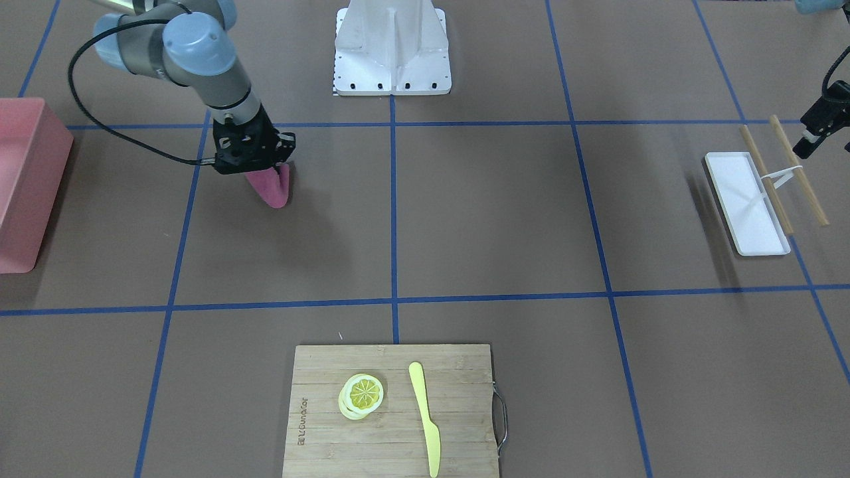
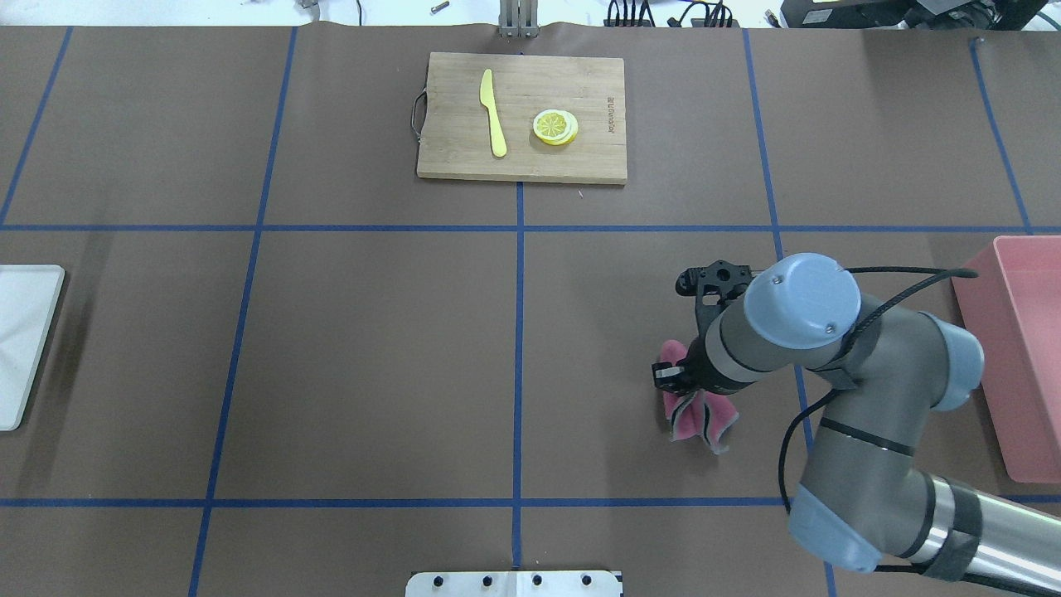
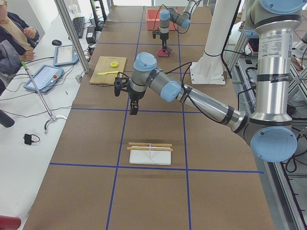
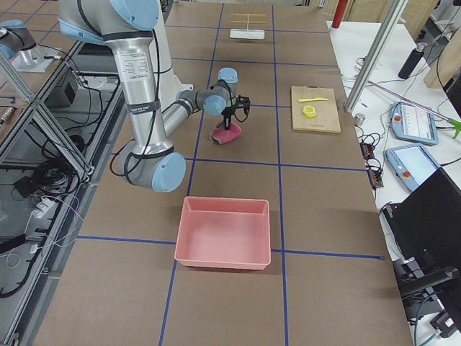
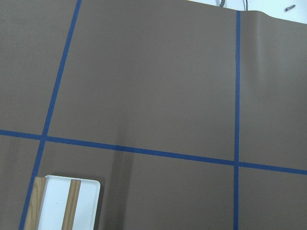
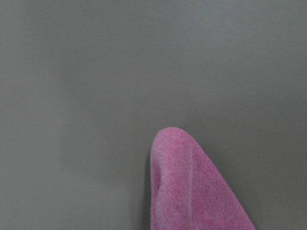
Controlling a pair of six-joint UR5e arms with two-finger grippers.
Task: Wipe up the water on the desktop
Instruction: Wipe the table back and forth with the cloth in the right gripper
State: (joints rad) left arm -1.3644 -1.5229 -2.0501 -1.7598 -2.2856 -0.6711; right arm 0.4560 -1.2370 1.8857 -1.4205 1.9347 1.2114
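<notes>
Right gripper (image 1: 269, 167) is clenched on a pink cloth (image 1: 273, 189) hanging over the table (image 1: 498, 219). Left gripper (image 1: 807, 142) hovers near the white tray (image 1: 737, 199); it is open and empty.

Wide brown desktop (image 2: 373, 356), blue tape lines (image 2: 518, 365) cutting it into a grid. At the far middle sat a bamboo cutting board (image 2: 597, 162), flat on the surface. Out at the robot's right end lay a pink bin (image 2: 1028, 332); at the left end a white tray (image 1: 744, 206), with two wooden sticks (image 1: 800, 171) along its long side. The white mount plate (image 1: 392, 83) stood at the robot's edge — and a pink cloth (image 2: 692, 414) hung from the right gripper near the bin.
</notes>
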